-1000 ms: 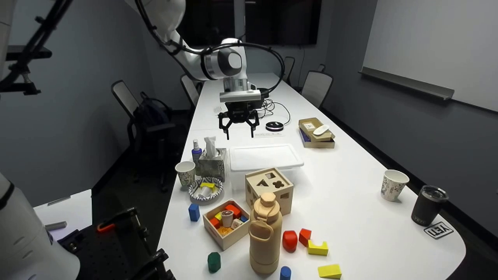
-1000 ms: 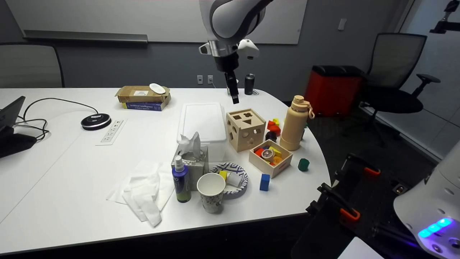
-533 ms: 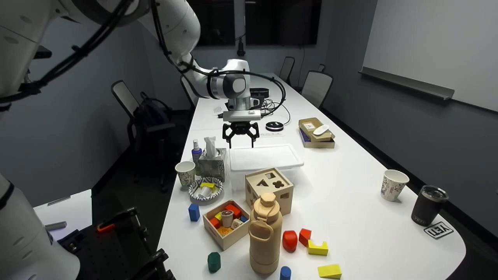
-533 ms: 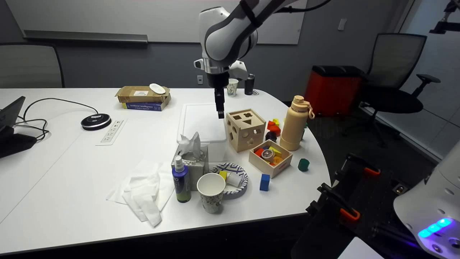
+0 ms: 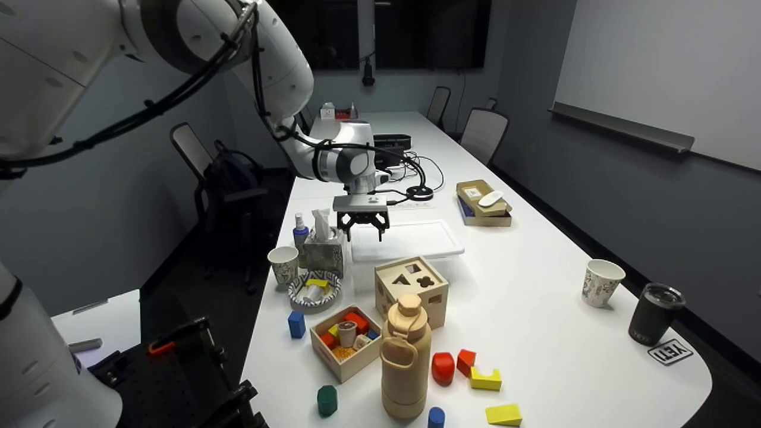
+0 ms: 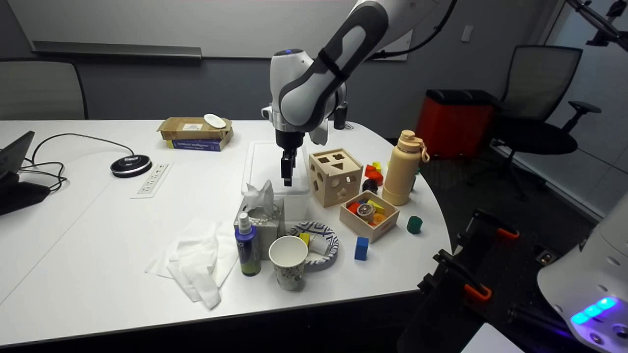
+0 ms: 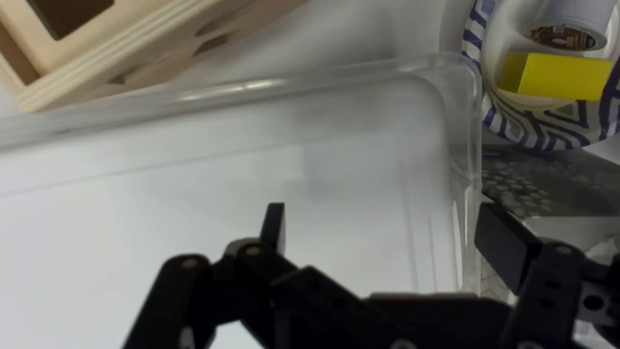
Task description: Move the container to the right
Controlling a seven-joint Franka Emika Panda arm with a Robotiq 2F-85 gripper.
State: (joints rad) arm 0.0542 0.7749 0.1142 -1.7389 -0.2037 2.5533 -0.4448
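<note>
The container is a clear plastic box with a white lid, and it shows in both exterior views (image 5: 422,241) (image 6: 262,162). In the wrist view the container (image 7: 169,208) fills most of the picture. My gripper (image 5: 364,236) is open and empty, pointing down at the container's end beside the tissue box. It also shows in an exterior view (image 6: 287,181). In the wrist view the gripper (image 7: 380,218) has one finger over the lid and the other just outside the clear rim. I cannot tell whether the fingers touch the container.
A tissue box (image 5: 324,252) stands close by the gripped-side end, with a spray bottle (image 6: 248,245) and paper cup (image 6: 288,260). A wooden shape cube (image 6: 335,179) and patterned bowl (image 7: 533,126) flank the container. A tan bottle (image 5: 406,368) and cardboard box (image 5: 484,205) stand farther off.
My gripper has come down from above the table to the lid and shifted toward the container's end by the tissue box. It has stayed open. The container has not moved.
</note>
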